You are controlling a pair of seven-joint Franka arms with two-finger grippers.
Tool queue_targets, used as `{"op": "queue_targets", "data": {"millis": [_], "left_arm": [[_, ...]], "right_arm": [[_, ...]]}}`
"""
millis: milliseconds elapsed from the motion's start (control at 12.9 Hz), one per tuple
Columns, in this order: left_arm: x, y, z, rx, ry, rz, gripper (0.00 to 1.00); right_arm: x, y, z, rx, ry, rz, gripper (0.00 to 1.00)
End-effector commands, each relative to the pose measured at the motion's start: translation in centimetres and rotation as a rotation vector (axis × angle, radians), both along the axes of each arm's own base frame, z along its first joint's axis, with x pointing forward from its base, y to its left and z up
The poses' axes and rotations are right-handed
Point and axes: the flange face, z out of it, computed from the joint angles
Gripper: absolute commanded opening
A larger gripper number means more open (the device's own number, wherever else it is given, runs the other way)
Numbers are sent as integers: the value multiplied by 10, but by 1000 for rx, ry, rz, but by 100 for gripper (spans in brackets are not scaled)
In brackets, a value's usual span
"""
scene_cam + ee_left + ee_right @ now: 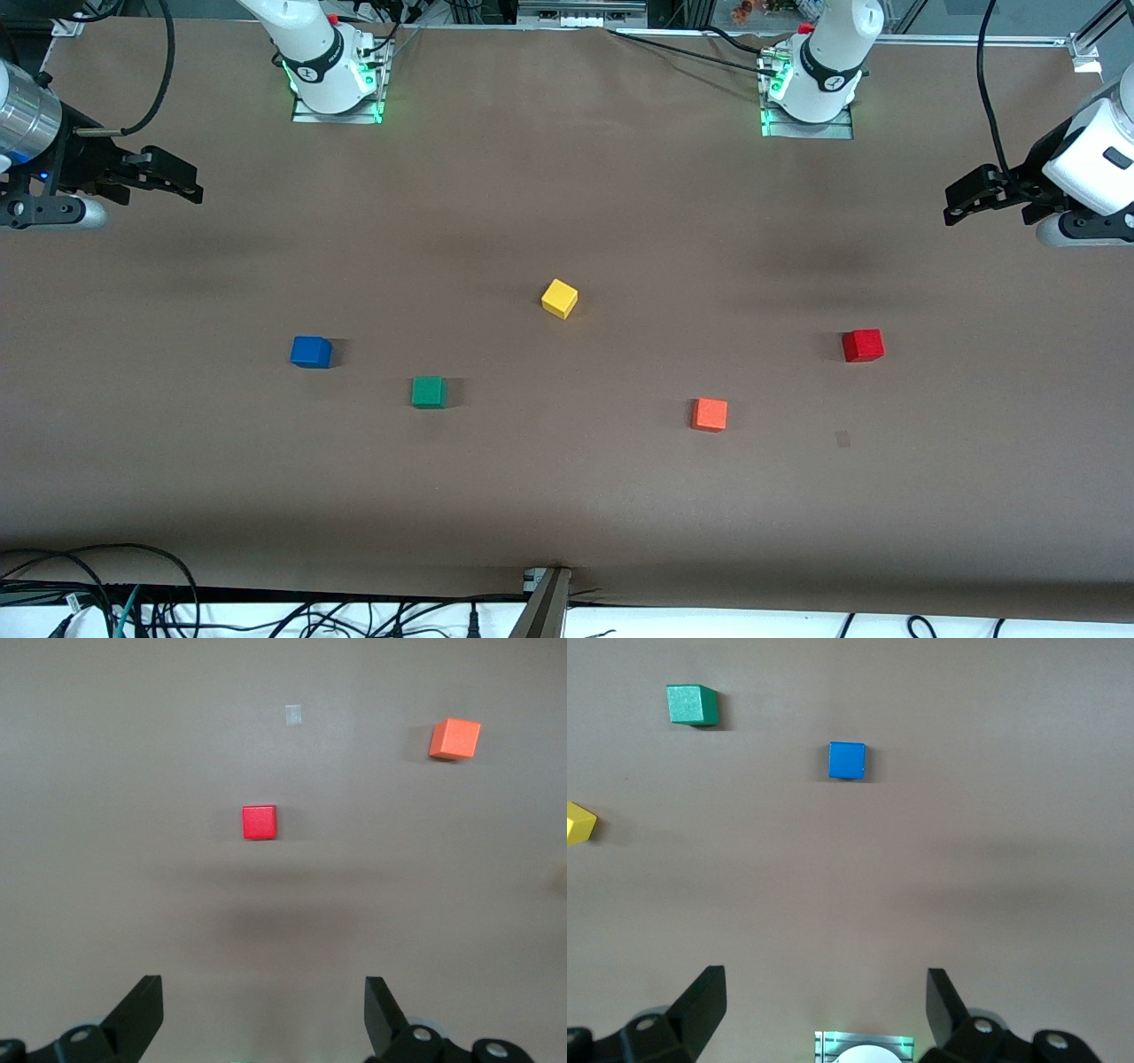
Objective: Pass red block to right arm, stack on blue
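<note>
While both wait, left pincer (955,206) and right pincer (190,182) wide, empty, over brown table (567,496).

The left arm, white with a white wrist, hangs in the air over the brown table (567,496) at its own end, and its black open-linkage left gripper (961,202) has its jaws spread wide and holds nothing. The right arm, white with a shiny silver wrist cylinder, hangs over the table's other end, and its black right gripper (182,182) likewise stands open and empty. Both arms wait.
</note>
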Motion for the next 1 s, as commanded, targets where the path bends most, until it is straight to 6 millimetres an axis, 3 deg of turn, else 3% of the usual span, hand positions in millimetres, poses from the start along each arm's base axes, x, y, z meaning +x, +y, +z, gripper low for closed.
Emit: {"op": "queue_targets", "data": {"millis": [0, 927], "left_arm": [[-2, 2, -1, 1, -1, 12, 100], [3, 9, -4, 1, 1, 24, 100]], "right_arm": [[-2, -1, 6, 16, 4, 2, 100], [-2, -2, 6, 16, 5, 0, 100]]}}
